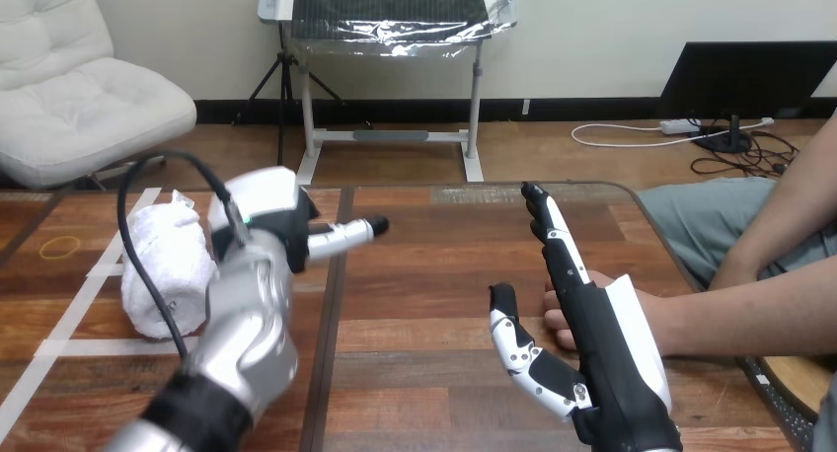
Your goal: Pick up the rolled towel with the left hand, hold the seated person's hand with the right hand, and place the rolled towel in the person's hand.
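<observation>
Head view: the rolled towel (pixel 168 264) lies at the worktop's (pixel 424 274) left, long axis running near to far. The left hand (pixel 271 215) is just beside it, grip impossible to tell. The right hand (pixel 602 343), fingers (pixel 558 245) straight and wide, partly covers the person's hand (pixel 559 319).

A white padded chair (pixel 79 97) stands on wooden floor (pixel 553 151) by a pale wall (pixel 592 28).

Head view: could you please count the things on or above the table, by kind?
Robot hands: 2, the left hand and the right hand
Person's hand: 1
Rolled towel: 1
Yellow band: 1
Total: 5
</observation>
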Robot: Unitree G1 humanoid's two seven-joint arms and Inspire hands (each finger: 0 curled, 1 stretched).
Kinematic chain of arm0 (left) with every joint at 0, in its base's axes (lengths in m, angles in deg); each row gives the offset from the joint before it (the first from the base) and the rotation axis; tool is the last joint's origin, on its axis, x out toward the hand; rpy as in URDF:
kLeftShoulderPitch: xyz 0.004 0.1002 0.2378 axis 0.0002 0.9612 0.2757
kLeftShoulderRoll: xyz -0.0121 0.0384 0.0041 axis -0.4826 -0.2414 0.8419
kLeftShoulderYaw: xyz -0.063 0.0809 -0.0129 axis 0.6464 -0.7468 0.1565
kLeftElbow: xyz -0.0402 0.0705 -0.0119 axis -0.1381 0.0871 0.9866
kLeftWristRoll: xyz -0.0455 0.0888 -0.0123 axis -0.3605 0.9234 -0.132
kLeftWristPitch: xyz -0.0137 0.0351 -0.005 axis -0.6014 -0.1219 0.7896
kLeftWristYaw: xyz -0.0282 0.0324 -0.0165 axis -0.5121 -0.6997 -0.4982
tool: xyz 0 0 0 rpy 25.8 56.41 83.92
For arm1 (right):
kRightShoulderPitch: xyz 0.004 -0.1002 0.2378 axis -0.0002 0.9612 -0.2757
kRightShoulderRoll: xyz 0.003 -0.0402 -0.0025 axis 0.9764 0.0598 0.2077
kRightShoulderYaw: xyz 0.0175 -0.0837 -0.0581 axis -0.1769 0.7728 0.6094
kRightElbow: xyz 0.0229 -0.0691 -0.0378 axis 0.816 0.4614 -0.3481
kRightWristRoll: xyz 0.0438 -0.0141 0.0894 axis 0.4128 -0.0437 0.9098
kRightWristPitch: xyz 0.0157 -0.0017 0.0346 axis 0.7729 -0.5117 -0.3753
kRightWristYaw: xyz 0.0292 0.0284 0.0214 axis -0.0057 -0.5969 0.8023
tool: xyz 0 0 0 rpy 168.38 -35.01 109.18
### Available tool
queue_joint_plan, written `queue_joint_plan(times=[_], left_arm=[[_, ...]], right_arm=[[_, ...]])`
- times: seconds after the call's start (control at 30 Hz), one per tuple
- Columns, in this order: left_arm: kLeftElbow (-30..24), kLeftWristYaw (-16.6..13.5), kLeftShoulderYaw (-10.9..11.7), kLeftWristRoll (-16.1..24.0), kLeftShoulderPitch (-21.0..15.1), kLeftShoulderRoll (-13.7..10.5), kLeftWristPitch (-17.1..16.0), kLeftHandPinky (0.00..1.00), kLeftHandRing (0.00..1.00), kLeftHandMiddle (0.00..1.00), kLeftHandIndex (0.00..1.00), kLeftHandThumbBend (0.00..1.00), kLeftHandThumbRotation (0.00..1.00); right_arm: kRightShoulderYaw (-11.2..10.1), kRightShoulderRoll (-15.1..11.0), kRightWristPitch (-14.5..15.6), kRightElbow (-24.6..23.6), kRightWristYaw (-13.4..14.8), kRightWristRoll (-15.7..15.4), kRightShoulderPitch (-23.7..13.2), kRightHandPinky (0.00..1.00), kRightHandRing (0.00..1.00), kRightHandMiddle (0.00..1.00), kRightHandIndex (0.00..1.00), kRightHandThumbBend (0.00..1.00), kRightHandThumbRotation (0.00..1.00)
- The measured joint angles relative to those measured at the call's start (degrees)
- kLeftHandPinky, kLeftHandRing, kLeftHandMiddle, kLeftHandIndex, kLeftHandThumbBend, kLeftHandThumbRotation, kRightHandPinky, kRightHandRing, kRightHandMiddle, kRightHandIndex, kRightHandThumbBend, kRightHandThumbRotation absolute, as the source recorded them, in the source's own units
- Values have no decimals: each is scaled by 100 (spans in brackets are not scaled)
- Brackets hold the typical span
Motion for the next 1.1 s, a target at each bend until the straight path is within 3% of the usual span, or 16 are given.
queue_joint_plan(times=[0.3, 0.6, 1.1], left_arm=[[-756, -38, 105, 1, 611, -5, -41, 25, 35, 54, 69, 58, 86], [-1412, -288, 234, 9, 1143, -17, -211, 33, 44, 59, 71, 55, 81], [-2378, -1353, 625, 406, 1665, -220, -738, 58, 68, 75, 81, 56, 77]], right_arm=[[13, 0, 4, 0, 0, -11, 1, 100, 100, 100, 100, 0, 0], [15, 1, 25, 0, 0, -14, 0, 100, 100, 100, 100, 0, 0], [28, 7, 181, -1, 3, -89, -9, 100, 100, 100, 100, 0, 0]])
